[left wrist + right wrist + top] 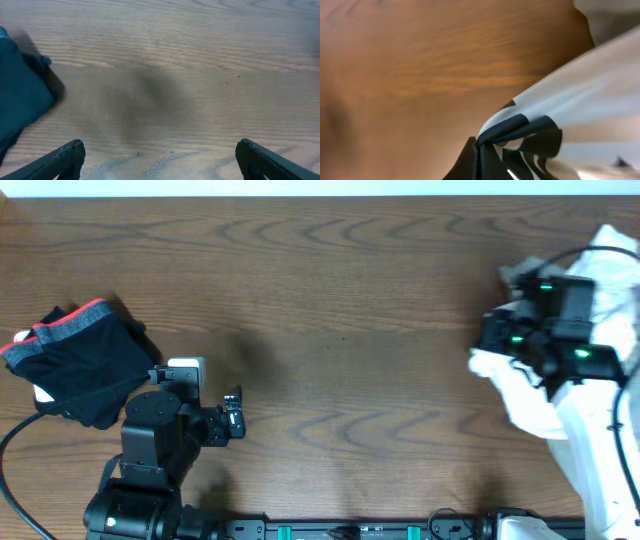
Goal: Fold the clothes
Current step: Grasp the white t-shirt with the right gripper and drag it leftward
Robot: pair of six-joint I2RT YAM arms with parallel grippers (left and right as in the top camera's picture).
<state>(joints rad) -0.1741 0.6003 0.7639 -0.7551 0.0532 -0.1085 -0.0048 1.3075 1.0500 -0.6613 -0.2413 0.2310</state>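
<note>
Left fingers (233,412) stand wide apart over the bare surface (350,300) near the front-left corner, just beside a dark garment (75,365) with a red waistband at the left edge. Right fingers (478,155) are together, clamped on a fold of the white T-shirt (590,430), which lies bunched at the right edge, navy print showing
</note>
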